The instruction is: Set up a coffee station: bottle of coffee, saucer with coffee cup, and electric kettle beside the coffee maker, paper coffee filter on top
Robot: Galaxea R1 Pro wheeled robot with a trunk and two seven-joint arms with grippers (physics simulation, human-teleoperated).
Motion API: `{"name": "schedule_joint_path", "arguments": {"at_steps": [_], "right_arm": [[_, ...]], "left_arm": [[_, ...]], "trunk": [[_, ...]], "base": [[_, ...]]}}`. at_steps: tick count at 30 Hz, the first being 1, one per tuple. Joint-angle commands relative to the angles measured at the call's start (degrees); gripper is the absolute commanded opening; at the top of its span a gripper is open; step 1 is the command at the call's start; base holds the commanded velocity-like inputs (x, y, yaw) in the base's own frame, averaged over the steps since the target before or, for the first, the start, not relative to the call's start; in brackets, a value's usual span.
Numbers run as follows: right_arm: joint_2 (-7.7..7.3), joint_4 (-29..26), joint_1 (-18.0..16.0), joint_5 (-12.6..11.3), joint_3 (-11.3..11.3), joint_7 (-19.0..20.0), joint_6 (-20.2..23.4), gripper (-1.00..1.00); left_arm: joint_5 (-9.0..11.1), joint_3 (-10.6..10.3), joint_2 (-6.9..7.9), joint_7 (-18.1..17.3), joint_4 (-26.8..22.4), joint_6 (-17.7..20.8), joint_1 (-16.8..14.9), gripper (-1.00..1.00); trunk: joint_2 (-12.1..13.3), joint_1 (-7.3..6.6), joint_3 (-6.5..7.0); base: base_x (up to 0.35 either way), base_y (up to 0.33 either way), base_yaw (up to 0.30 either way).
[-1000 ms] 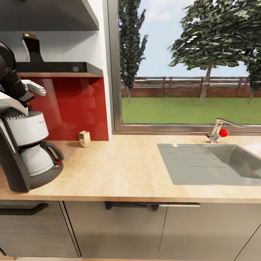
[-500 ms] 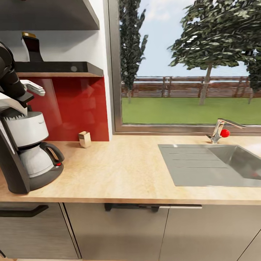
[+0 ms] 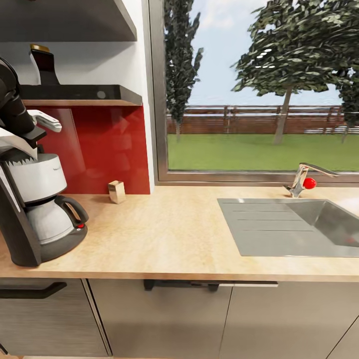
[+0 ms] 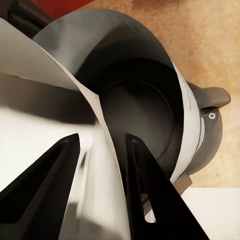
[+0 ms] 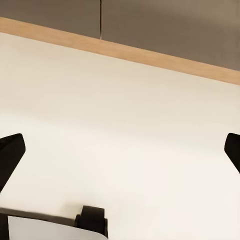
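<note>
The coffee maker (image 3: 37, 199) stands at the left end of the kitchen countertop (image 3: 174, 234). My left gripper (image 3: 37, 130) is right on top of it. In the left wrist view the left gripper (image 4: 102, 141) has its fingers close together on the pale paper coffee filter on the coffee maker (image 4: 150, 110), above the carafe handle (image 4: 216, 95). The bottle of coffee (image 3: 44, 64) stands on the kitchen shelf (image 3: 89, 93) above. A small tan wedge sits on the counter by the red backsplash. My right gripper (image 5: 122, 145) is open over pale floor.
A steel sink (image 3: 299, 224) with a tap (image 3: 304, 179) takes up the counter's right part, under a large window (image 3: 259, 99). Grey cabinet fronts with a dark handle (image 3: 30, 288) run below the worktop. Bare worktop lies between the coffee maker and the sink.
The whole view has shifted very slightly. The left arm stays at the coffee maker's top, and nothing else has visibly moved.
</note>
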Motion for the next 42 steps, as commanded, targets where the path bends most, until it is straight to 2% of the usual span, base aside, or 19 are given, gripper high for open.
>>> {"name": "schedule_joint_path", "arguments": {"at_steps": [1,18,21,29,32,42], "right_arm": [[-0.03,0.05,-0.05,0.14,0.35,-0.04,-0.15,1.00],[-0.03,0.05,-0.05,0.14,0.35,-0.04,-0.15,1.00],[-0.03,0.05,-0.05,0.12,0.35,-0.04,-0.15,1.00],[-0.03,0.05,-0.05,0.12,0.35,-0.04,-0.15,1.00],[-0.03,0.05,-0.05,0.13,0.35,-0.04,-0.15,1.00],[-0.03,0.05,-0.05,0.15,0.35,-0.04,-0.15,1.00]], "left_arm": [[-0.60,0.20,0.03,-0.47,-0.13,0.48,-0.01,-1.00],[-0.57,0.20,0.11,-0.47,-0.13,0.48,-0.02,-1.00],[-0.57,0.20,0.11,-0.47,-0.13,0.48,-0.04,-1.00],[-0.57,0.20,0.11,-0.47,-0.13,0.48,-0.03,-1.00],[-0.57,0.20,0.11,-0.47,-0.13,0.48,-0.04,-1.00],[-0.57,0.20,0.11,-0.47,-0.13,0.48,-0.01,-1.00]], "trunk": [[-0.03,0.00,-0.06],[-0.03,0.00,-0.06],[-1.24,0.66,-0.60],[-1.24,0.66,-0.60],[-2.44,1.32,-1.14],[-2.44,1.32,-1.14]], "base": [[0.000,0.000,0.000],[0.000,0.000,0.000],[0.000,0.000,0.000],[0.000,0.000,0.000],[0.000,0.000,0.000],[0.000,0.000,0.000]]}}
